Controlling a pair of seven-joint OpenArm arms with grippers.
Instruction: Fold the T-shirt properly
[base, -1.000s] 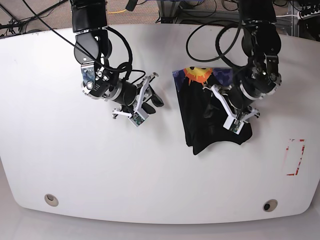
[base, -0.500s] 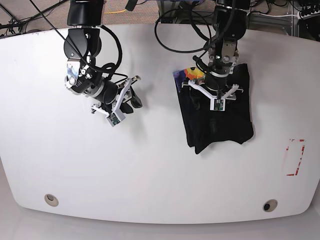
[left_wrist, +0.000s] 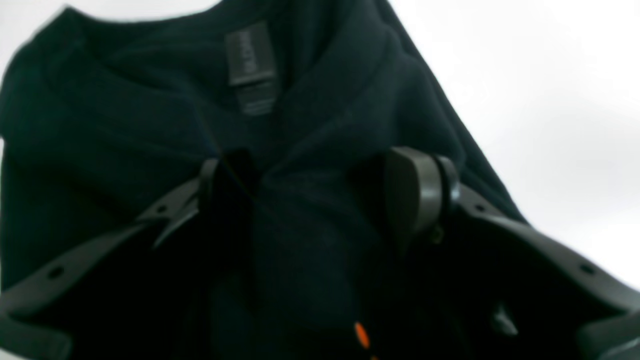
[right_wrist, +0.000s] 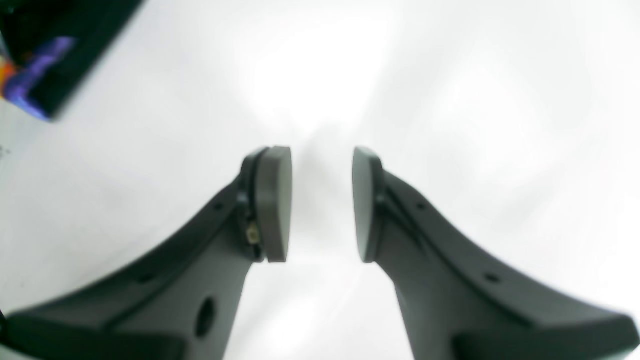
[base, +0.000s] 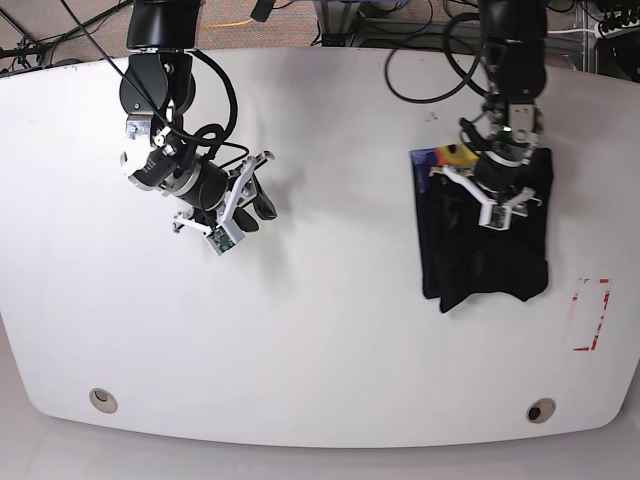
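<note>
Since a moment ago, our left gripper (left_wrist: 320, 200) slid the soft, limp black cotton T-shirt (base: 485, 240) left, jaws parted astride a fold near its collar; our right gripper (right_wrist: 320, 205) hangs released.

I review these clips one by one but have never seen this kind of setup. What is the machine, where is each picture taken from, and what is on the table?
This is a robot with two arms working over a white table. The base view looks down from above; there the robot's left arm appears on the right side and its right arm on the left. The other two pictures come from small cameras mounted on each wrist, looking out past the two fingers of that arm's gripper.

The left gripper sits over a folded black T-shirt, a bit of colourful print showing at its top corner. In the left wrist view its fingers stand spread with dark cloth between them; whether they pinch it is unclear.

The right gripper hangs over bare table, open and empty. A red marking sits near the table's edge.
</note>
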